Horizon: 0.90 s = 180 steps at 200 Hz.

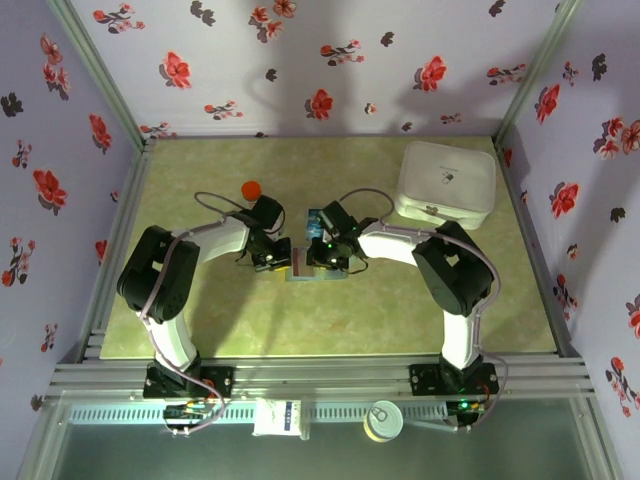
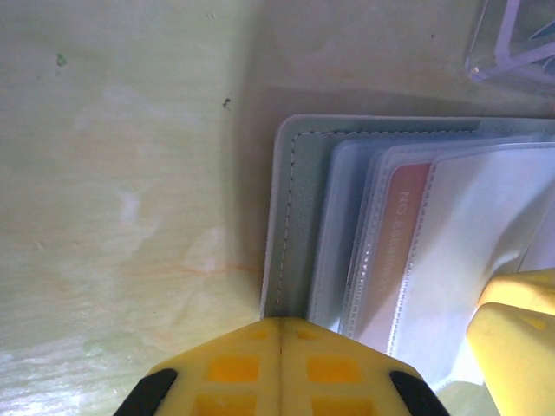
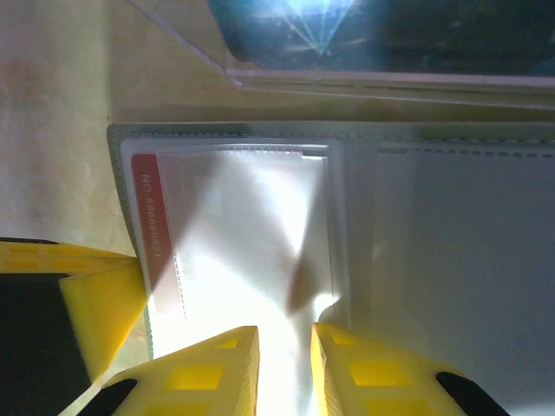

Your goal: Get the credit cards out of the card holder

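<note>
The card holder [image 1: 306, 270] lies open on the table between both arms, grey edge [image 2: 297, 217] outside, pale clear sleeves inside [image 3: 451, 260]. A credit card with a red band [image 2: 406, 217] sits in the top sleeve [image 3: 234, 225], washed out by glare. My left gripper [image 2: 282, 328] is shut, its tips pressed down on the holder's grey left edge [image 1: 278, 262]. My right gripper [image 3: 284, 347] stands at the sleeve's near edge with its jaws a narrow gap apart. The sleeve buckles up into that gap. One right finger [image 2: 512, 321] shows beside the creased sleeve.
A clear plastic square [image 3: 364, 43] lies just beyond the holder [image 2: 516, 43]. A big white rounded box [image 1: 447, 180] stands at the back right. A small red object [image 1: 251, 188] sits behind the left arm. Walls fence the green table [image 1: 200, 320] on three sides.
</note>
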Tool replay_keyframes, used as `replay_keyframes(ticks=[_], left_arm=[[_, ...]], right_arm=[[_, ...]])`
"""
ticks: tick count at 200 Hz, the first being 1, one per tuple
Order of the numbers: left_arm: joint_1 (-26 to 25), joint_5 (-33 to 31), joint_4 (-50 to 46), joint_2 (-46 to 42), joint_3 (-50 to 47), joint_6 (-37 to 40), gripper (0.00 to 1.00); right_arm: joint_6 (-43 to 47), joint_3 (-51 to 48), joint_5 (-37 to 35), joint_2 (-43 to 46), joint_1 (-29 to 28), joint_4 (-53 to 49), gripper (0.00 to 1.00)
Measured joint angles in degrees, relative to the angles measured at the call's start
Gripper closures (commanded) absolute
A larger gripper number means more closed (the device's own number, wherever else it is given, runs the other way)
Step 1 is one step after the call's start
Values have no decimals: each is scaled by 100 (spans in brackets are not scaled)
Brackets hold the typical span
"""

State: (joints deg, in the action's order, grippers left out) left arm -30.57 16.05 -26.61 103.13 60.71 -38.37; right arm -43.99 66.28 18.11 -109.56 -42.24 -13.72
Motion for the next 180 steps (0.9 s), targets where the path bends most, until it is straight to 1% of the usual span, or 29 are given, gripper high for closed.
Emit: replay_keyframes(ticks=[52, 82, 107, 148, 180], left_arm=[[0, -2, -131, 0, 70, 0, 97], [4, 0, -192, -52, 118, -2, 96], [7, 55, -210, -179, 162, -44, 92], [4, 321, -57, -262, 173, -229, 83], [2, 588, 186, -262, 173, -411, 80]], right_arm=[[-20, -225, 44, 96, 42, 286, 76], [-72, -433, 186, 153, 107, 586, 77], [-173, -636, 343, 190, 188, 898, 77], [-317, -846, 551, 227, 273, 1252, 77], [-321, -914, 614, 232, 299, 1377, 78]])
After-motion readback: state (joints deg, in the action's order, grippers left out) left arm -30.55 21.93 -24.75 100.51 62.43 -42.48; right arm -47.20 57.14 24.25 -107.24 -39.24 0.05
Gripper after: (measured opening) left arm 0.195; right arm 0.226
